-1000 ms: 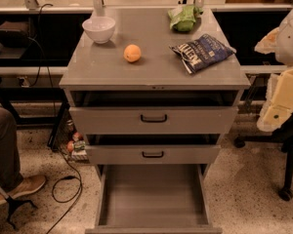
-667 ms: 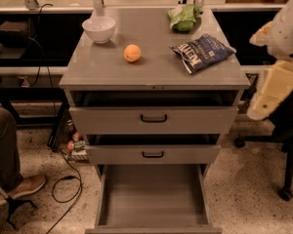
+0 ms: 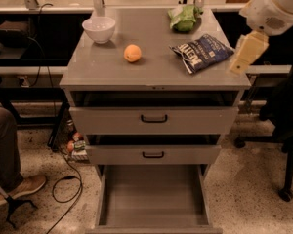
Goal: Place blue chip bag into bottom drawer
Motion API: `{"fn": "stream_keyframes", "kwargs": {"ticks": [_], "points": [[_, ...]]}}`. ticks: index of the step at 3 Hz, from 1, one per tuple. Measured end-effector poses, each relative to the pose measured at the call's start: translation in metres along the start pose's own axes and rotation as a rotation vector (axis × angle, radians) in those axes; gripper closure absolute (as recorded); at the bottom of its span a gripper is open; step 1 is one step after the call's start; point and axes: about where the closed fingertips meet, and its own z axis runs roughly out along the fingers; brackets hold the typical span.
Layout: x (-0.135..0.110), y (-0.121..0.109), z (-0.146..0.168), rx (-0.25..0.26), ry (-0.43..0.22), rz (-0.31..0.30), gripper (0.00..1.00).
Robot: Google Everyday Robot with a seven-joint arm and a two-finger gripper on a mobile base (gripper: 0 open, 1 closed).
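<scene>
Okay, you're at the approach step. Blue chip bag (image 3: pixel 202 52) lies flat on the table (image 3: pixel 136 77) near its right edge, not gripped. Claw (image 3: pixel 247 52) hangs just off that right edge, beside the bag; it's open. Bottom drawer (image 3: pixel 151 194) is pulled out. Next move, I'd say: bring the claw over the bag, descend, grip, then carry it down to the drawer.

Lab, loose cables (image 3: pixel 81 180), terrazzo floor (image 3: pixel 249 189), gripper (image 3: pixel 247 52) beside grey cabinet (image 3: pixel 156 74)
</scene>
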Motion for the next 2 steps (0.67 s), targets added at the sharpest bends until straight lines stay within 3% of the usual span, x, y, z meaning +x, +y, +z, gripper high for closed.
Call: {"fn": "stream_keyframes", "kwargs": {"ticks": [1, 2], "points": [[-0.013, -0.051, 0.034, 0.026, -0.038, 0.029, 0.0], [-0.022, -0.082, 0.069, 0.019, -0.058, 0.053, 0.0]]}}
